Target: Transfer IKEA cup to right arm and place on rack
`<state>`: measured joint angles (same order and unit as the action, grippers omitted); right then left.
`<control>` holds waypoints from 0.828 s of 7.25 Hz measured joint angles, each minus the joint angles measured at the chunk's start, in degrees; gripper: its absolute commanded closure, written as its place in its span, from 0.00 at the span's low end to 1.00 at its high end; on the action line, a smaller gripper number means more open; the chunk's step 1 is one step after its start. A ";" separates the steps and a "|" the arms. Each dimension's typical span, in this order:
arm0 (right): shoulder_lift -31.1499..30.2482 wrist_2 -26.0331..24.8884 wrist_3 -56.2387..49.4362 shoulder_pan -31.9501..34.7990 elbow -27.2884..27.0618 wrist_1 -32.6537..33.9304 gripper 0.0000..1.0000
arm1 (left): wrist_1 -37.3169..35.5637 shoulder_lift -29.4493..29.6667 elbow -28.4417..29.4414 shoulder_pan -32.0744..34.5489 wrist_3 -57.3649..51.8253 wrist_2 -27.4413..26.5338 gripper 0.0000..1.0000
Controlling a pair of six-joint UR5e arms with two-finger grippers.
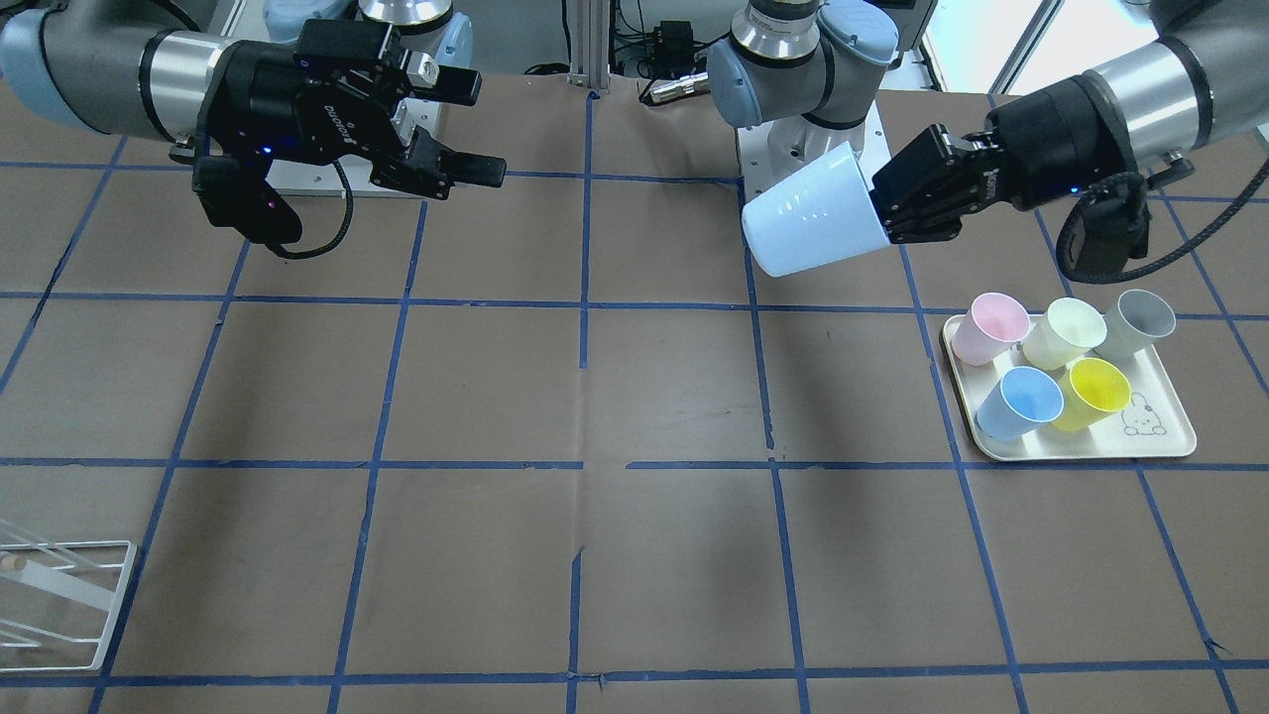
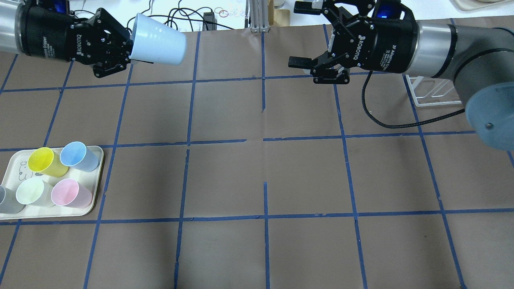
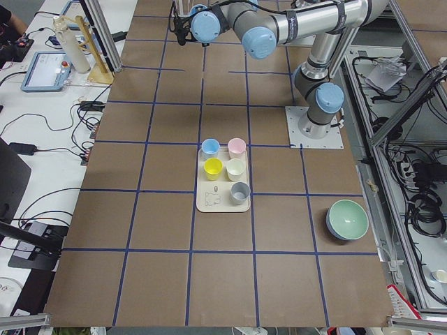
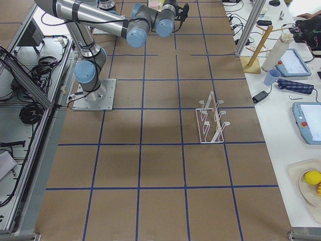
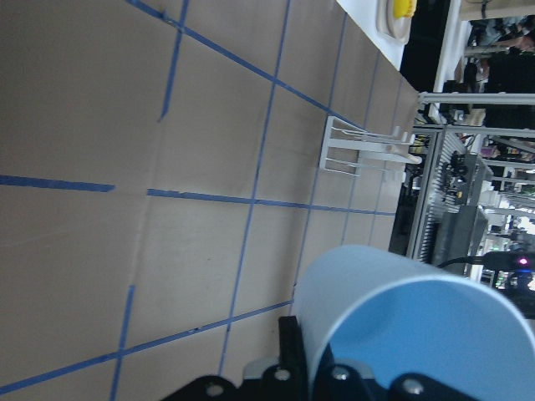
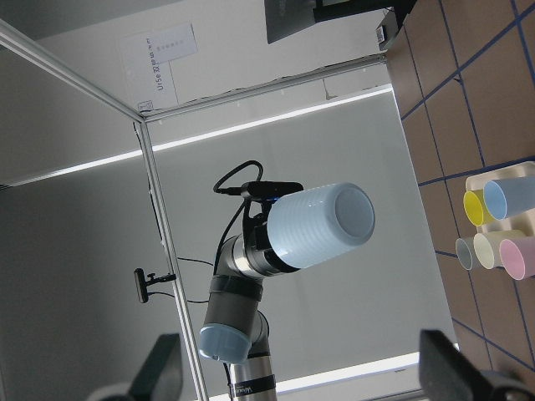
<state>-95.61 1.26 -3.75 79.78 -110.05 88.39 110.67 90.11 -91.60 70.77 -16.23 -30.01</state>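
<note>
The pale grey-blue IKEA cup [image 1: 813, 223] hangs sideways in the air, held by its rim in my left gripper [image 1: 885, 211], which is shut on it. Its base points toward my right gripper [image 1: 484, 129]. In the overhead view the cup [image 2: 158, 40] sits at the left gripper [image 2: 130, 45], and the right gripper [image 2: 300, 34] is open and empty, well apart across the table's middle. The right wrist view shows the cup's base [image 6: 313, 225] ahead, between the open fingers [image 6: 163, 368]. The white wire rack [image 2: 431, 90] stands under the right arm, and also shows in the exterior right view [image 4: 213, 120].
A cream tray with a bear drawing [image 1: 1170, 451] holds several cups: pink, pale yellow, grey, sky-blue and yellow. It lies below the left arm [image 2: 95, 200]. A green bowl [image 3: 347, 220] sits near the table's left end. Blue tape lines grid the brown table.
</note>
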 measured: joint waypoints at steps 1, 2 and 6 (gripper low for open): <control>0.02 0.37 -0.10 0.04 -0.02 0.07 0.00 | -0.18 0.12 -0.33 2.49 2.20 3.55 1.00; 0.04 0.59 -0.24 0.14 -0.05 0.12 0.00 | -0.40 0.46 -0.32 5.11 5.31 6.30 1.00; 1.55 2.49 0.07 0.40 0.00 -0.02 0.00 | -0.73 1.37 -0.47 13.68 10.99 12.49 1.00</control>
<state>-94.05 3.75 -3.68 80.18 -110.05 88.37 109.94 91.48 -92.06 84.44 -5.25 -17.52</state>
